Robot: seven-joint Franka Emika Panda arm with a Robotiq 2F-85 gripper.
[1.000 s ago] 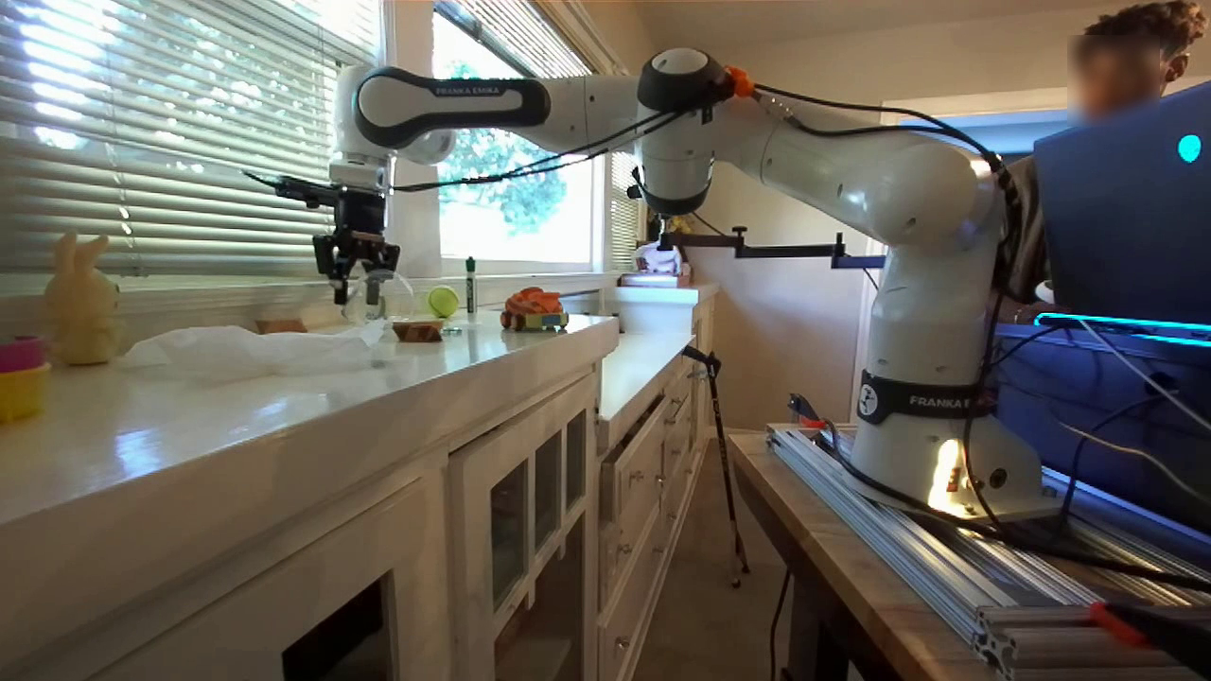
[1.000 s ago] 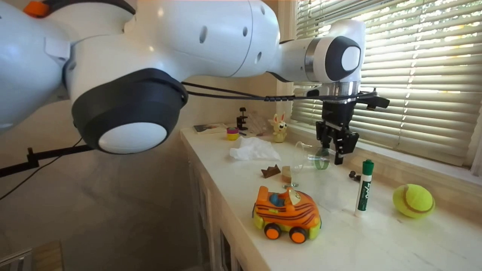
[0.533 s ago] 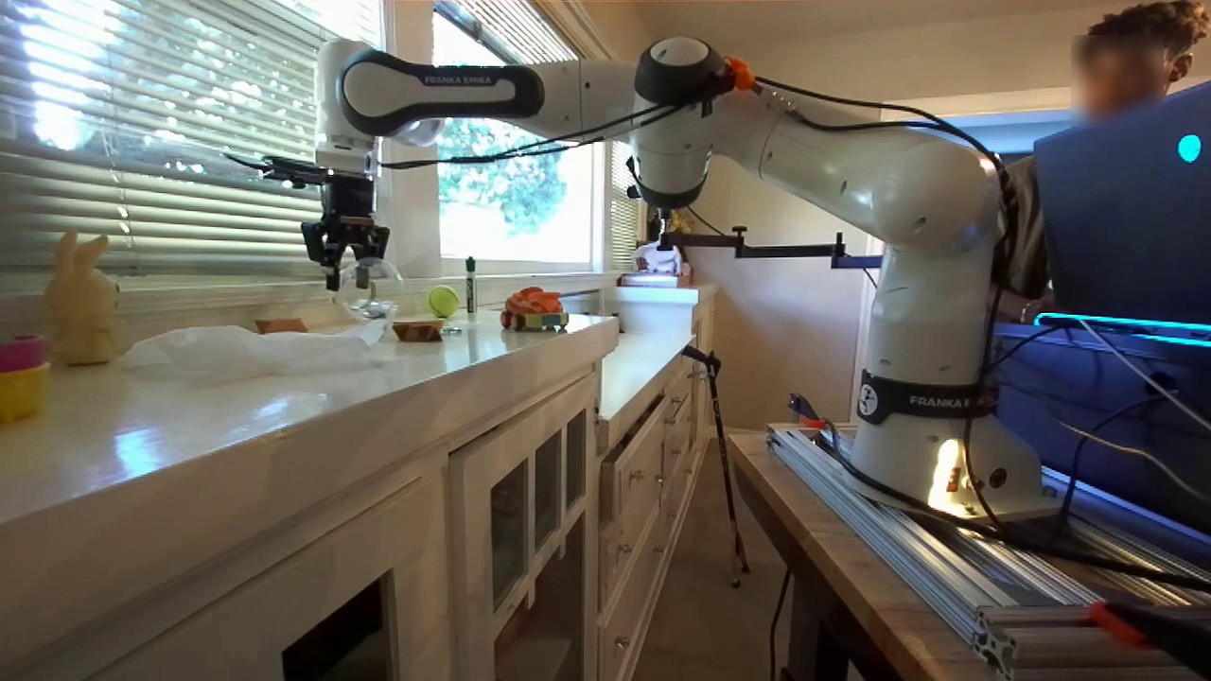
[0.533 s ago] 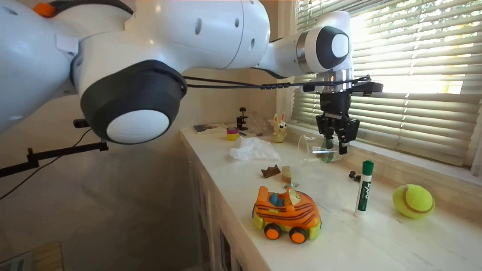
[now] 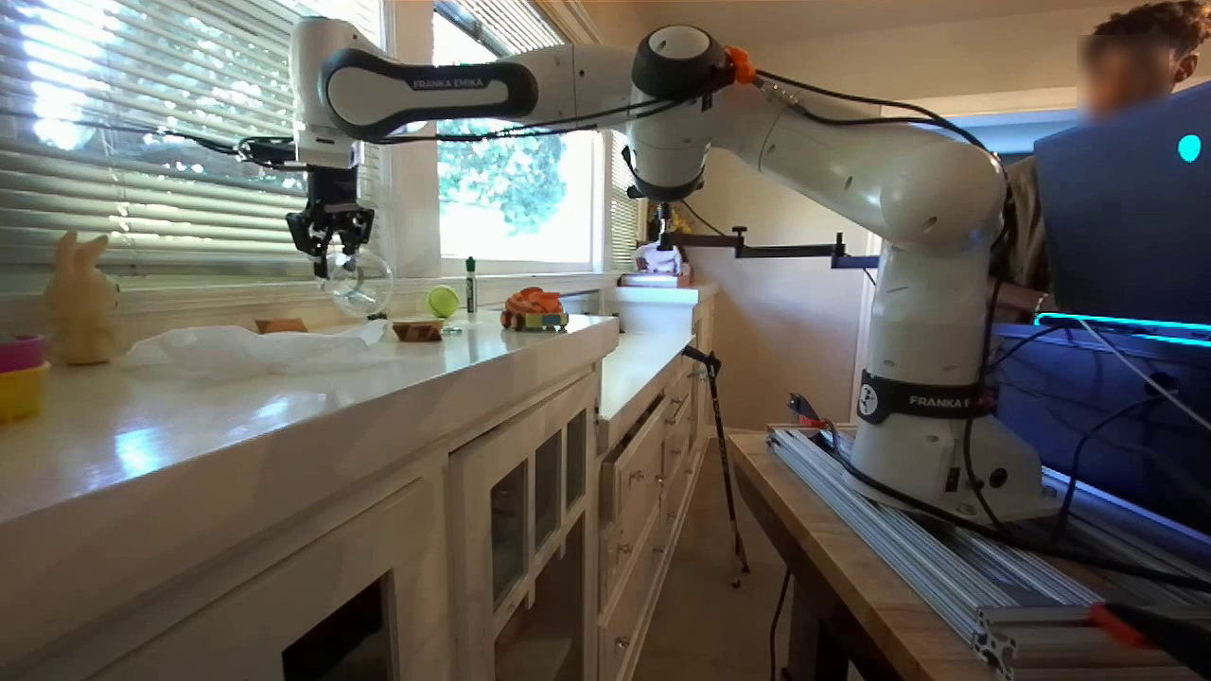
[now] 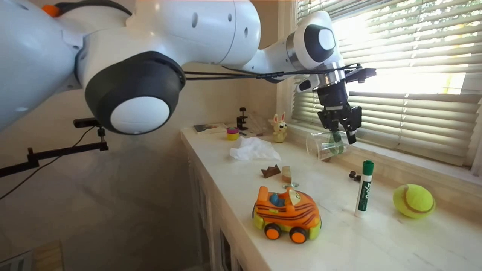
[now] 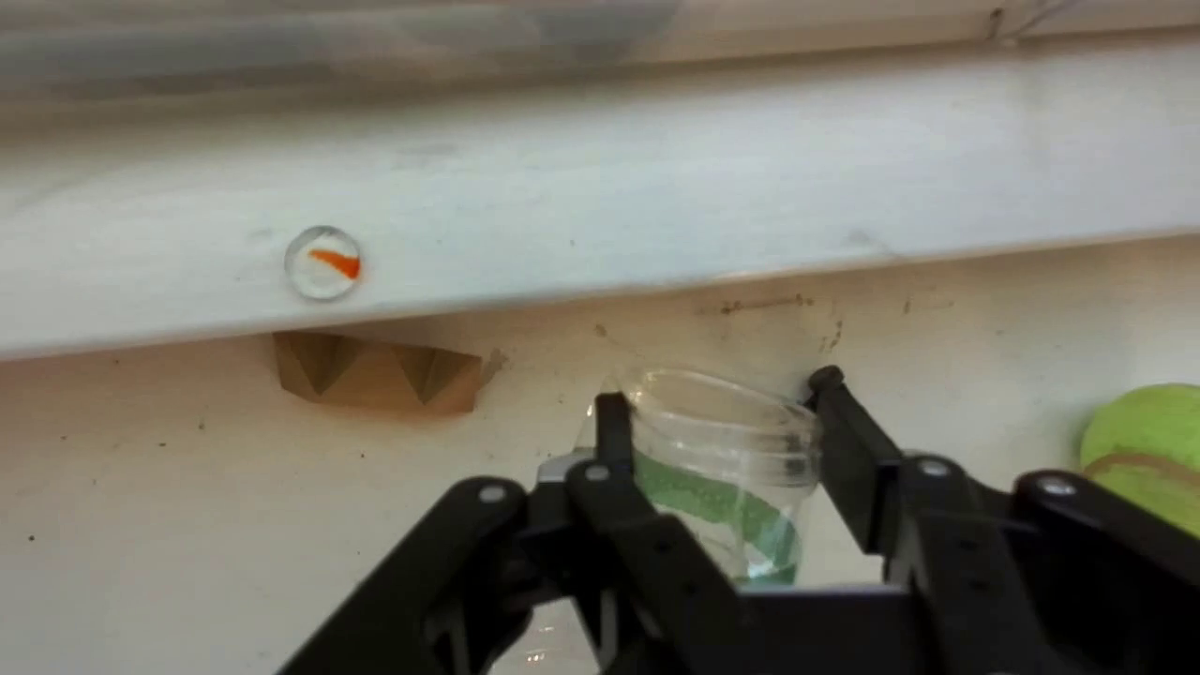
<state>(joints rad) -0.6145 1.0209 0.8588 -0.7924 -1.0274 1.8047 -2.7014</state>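
Gripper (image 7: 720, 389): part-way closed, its fingers gripping a clear container (image 6: 324, 146) that we see between them.
Container: on its side in the grasp, above the white counter (image 6: 376, 248), near the window sill (image 7: 562, 206); we note green on its wall.
Brown block (image 7: 380, 375): just beside the sill, apart from the container.
Marker (image 6: 364, 188): upright on the counter; we see a tennis ball (image 6: 414, 201) beside it.
Toy car (image 6: 287, 214): orange, wheels down near the counter edge, well apart from the gripper.
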